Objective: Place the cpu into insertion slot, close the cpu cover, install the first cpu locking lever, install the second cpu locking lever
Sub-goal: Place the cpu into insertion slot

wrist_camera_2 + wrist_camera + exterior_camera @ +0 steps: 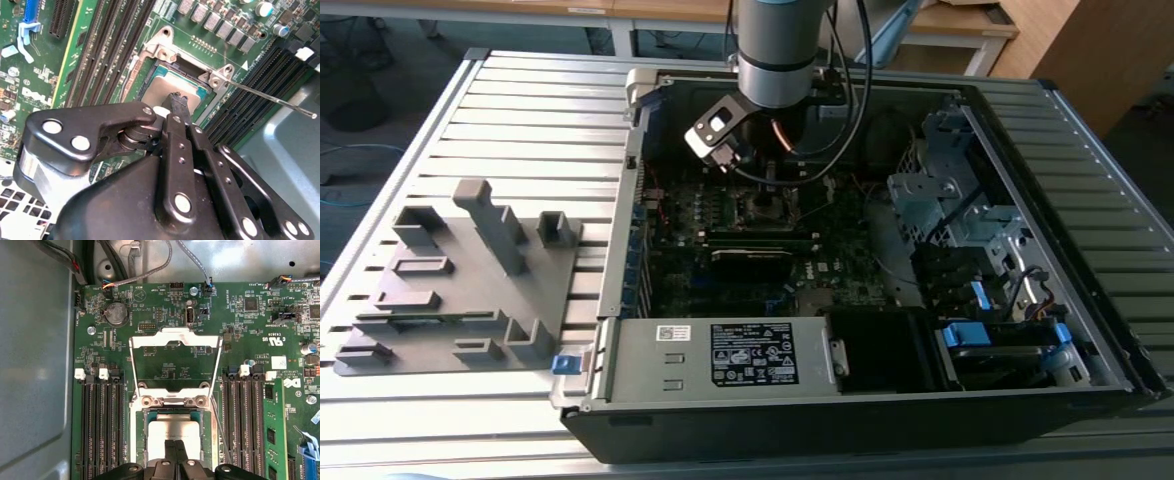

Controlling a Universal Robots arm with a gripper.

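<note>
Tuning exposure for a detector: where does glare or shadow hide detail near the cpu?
First wrist view: the cpu glares pale on top. Second wrist view: a bright glint beside the dark gripper. Exterior view: the computer case interior lies dim, the slatted table bright.

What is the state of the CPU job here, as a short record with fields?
cpu: lying in the insertion slot
cpu cover: open, tilted back off the slot
gripper: shut, fingertips at the cpu's top
locking lever: thin rod, standing free beside the slot
setting: open computer case
</note>
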